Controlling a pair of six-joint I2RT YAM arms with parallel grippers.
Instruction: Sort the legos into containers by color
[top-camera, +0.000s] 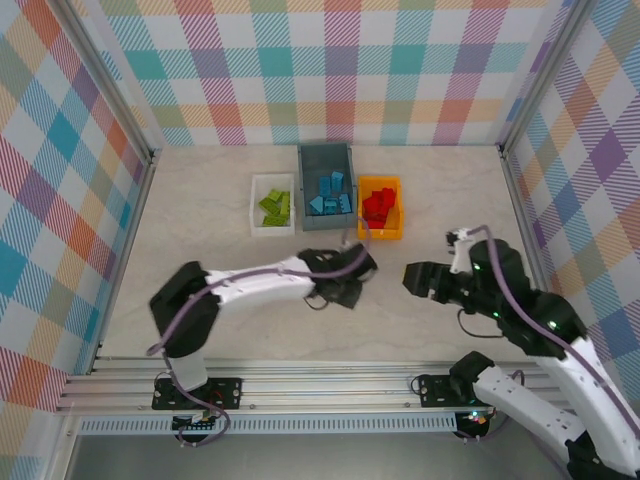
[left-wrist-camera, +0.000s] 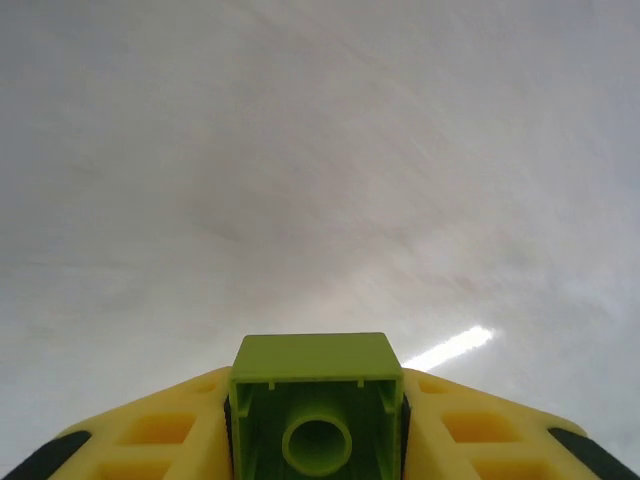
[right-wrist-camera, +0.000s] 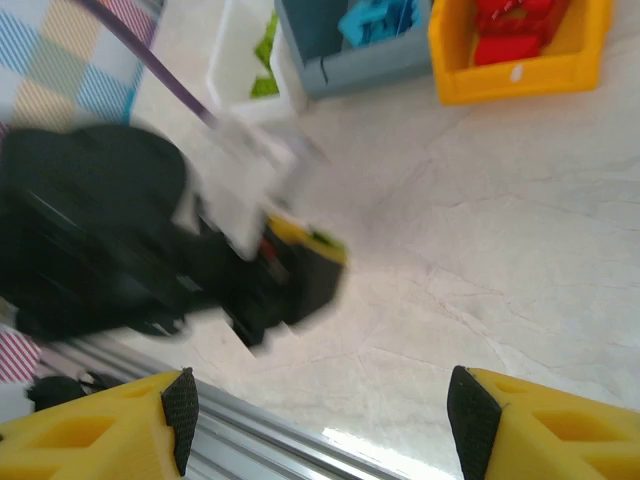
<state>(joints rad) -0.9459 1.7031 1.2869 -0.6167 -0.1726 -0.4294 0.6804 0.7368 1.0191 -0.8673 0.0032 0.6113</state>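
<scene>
— Left gripper (top-camera: 340, 283) pinches a lime-green studded plastic brick (left-wrist-camera: 315, 385) at its fingertips; right gripper (right-wrist-camera: 320, 420) is spread, empty.
— Shallow hold. The brick may slip out before reaching the shallow white plastic tray (top-camera: 270, 183) ahead-left of it.

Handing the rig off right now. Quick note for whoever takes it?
Left pincer: shut on a green brick, on the near side of the bins.
Right pincer: open, empty, off to the right.
Done: greens in the white tray, blues in the grey bin, reds in the orange bin.
Left to do: carry the held green brick to the white tray and release.
</scene>
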